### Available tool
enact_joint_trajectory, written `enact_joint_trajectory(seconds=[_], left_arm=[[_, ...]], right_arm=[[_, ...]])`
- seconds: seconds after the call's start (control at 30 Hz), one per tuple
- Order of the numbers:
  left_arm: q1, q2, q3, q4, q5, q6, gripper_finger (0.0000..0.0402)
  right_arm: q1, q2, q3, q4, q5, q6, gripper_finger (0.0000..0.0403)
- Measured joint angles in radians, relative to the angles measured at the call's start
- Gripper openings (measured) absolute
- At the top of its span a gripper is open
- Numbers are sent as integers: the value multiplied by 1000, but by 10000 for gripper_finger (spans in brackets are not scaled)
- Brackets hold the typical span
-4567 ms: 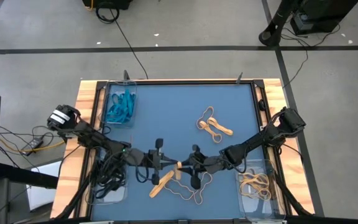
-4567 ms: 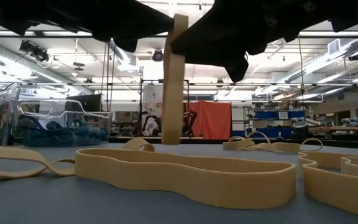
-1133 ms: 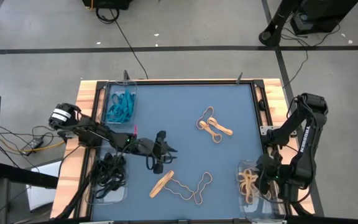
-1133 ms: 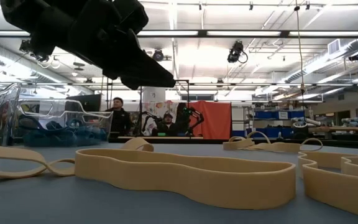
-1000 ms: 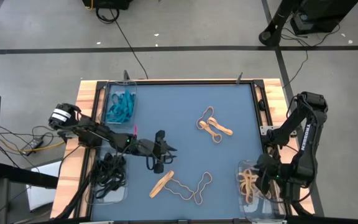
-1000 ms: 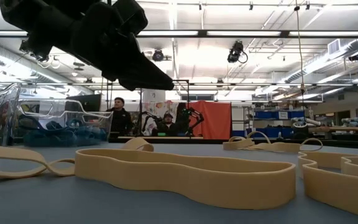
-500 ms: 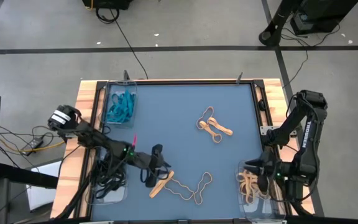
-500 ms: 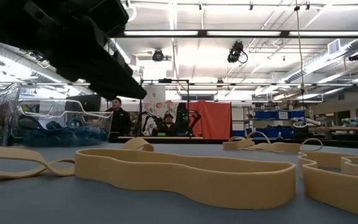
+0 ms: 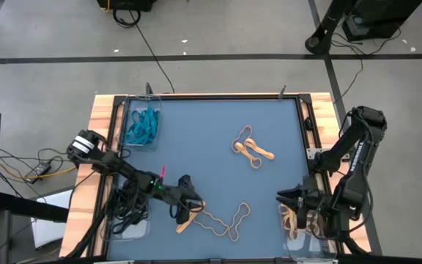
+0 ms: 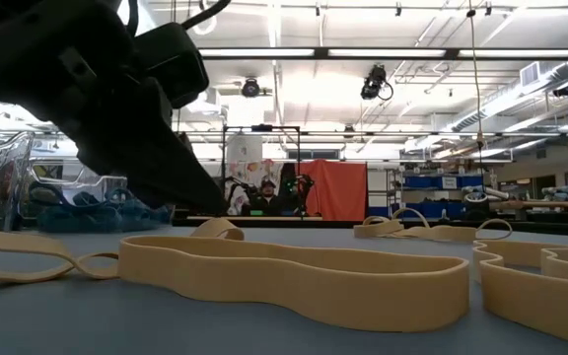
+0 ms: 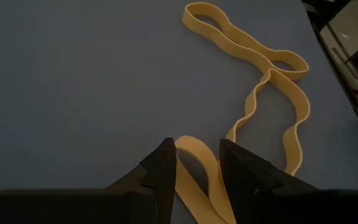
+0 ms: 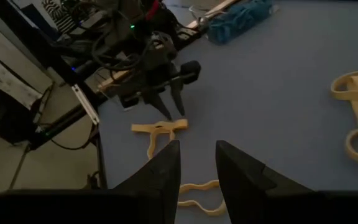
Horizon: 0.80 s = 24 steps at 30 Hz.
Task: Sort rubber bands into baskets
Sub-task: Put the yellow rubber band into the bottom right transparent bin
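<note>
Nearest you, along the front edge of the blue table (image 9: 211, 139), your left gripper (image 9: 190, 206) sits low over the end of a flat tan band (image 11: 197, 163); its two fingers stand apart, one on each side of that band, and nothing is pinched between them. From that band a chain of thinner tan loops (image 9: 229, 220) trails off across the mat toward the right. Your right gripper (image 9: 284, 198) hangs at the inner edge of the front-right basket (image 9: 301, 238), which holds tan bands (image 9: 293, 216); its fingers are parted with a gap between them and carry nothing. On the other front corner, the front-left basket (image 9: 134, 227) holds a tangle of black bands (image 9: 127, 205) under the left arm. Farther out, toward the middle right of the table, a small knot of tan bands (image 9: 251, 147) lies loose on the mat. At the far left corner, the back-left basket (image 9: 154, 108) contains the teal-blue bands (image 9: 141, 126). Beyond the table, in the low view, people (image 10: 259, 192) sit in front of a red screen (image 10: 338, 190).
</note>
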Motion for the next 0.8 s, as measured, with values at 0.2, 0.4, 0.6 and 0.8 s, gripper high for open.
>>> enact_joint_trajectory(seconds=[0.2, 0.4, 0.6, 0.8], left_arm=[[11, 0, 0, 1, 57, -7, 126], [48, 0, 0, -7, 129, -16, 126], [82, 13, 0, -28, 158, -51, 126], [114, 65, 0, 46, 234, -63, 121]], right_arm=[[-45, 0, 0, 203, -36, -219, 114], [-68, 0, 0, 344, -47, -383, 114], [-107, -10, 0, 371, -68, -452, 114], [-148, -27, 0, 377, -89, -507, 114]])
